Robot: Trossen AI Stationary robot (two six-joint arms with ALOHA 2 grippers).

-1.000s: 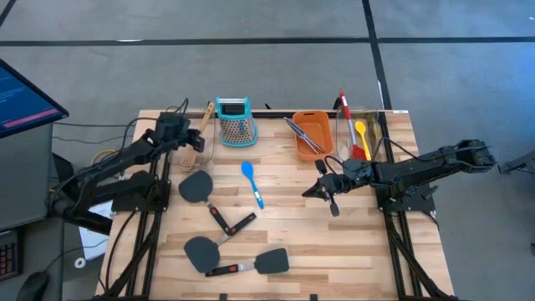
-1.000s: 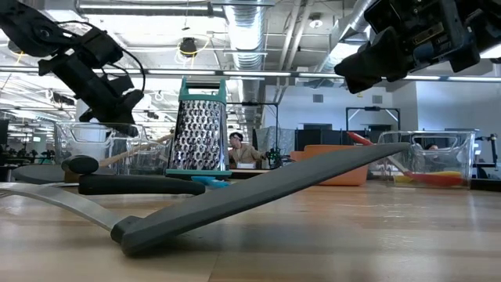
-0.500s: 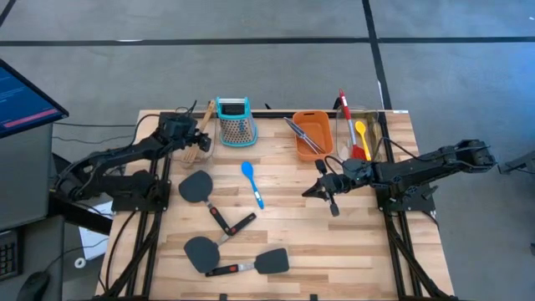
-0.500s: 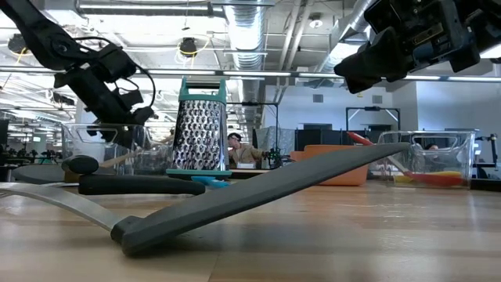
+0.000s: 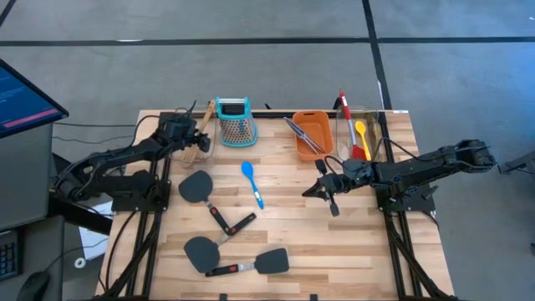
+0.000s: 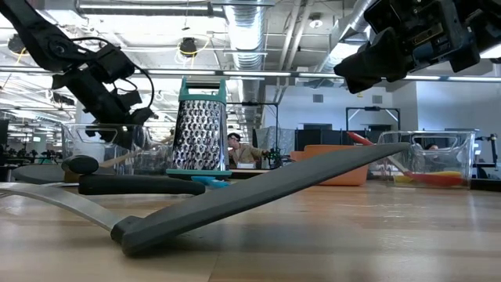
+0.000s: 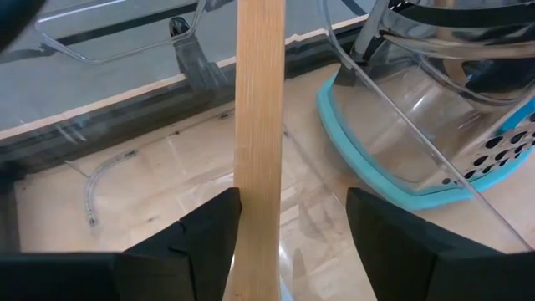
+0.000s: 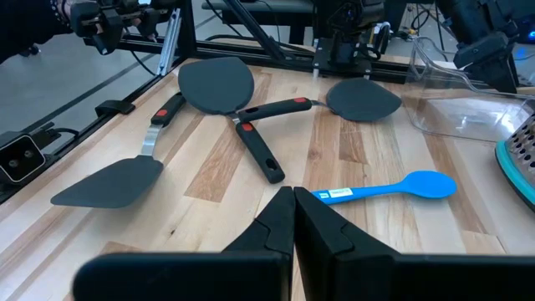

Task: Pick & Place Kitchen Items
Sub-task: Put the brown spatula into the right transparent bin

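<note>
Left gripper (image 7: 288,238) at the table's far left corner, over a clear plastic bin (image 5: 194,142); its fingers stand apart on either side of the handle of a pale wooden slotted turner (image 7: 259,142), one finger just beside the handle, the other clear of it, so nothing is clamped. The turner leans in that bin beside a teal-topped metal box grater (image 5: 235,119). Right gripper (image 8: 292,219) hovers above mid-table on the right, fingers pressed together, empty. Judged progress: partly done. Silver metal tongs (image 5: 303,136) lie in an orange rectangular plastic tub (image 5: 313,134); a red spoon (image 5: 346,117) and a yellow spoon (image 5: 362,134) sit in a clear bin at the far right corner (image 5: 376,138). Left out on the boards: a blue plastic spoon (image 5: 252,183) mid-table, and three black spatulas with red-marked handles, one near the left arm (image 5: 196,186), two along the near edge (image 5: 204,252) (image 5: 266,262). So four pieces appear to remain. Surface is a light wooden slatted table (image 5: 351,242) on dark frame legs. Low view shows an open workshop hall behind, ceiling ducts and strip lights, a person seated far off behind the grater. A monitor (image 5: 21,96) stands off the table's left side; grey floor around.
</note>
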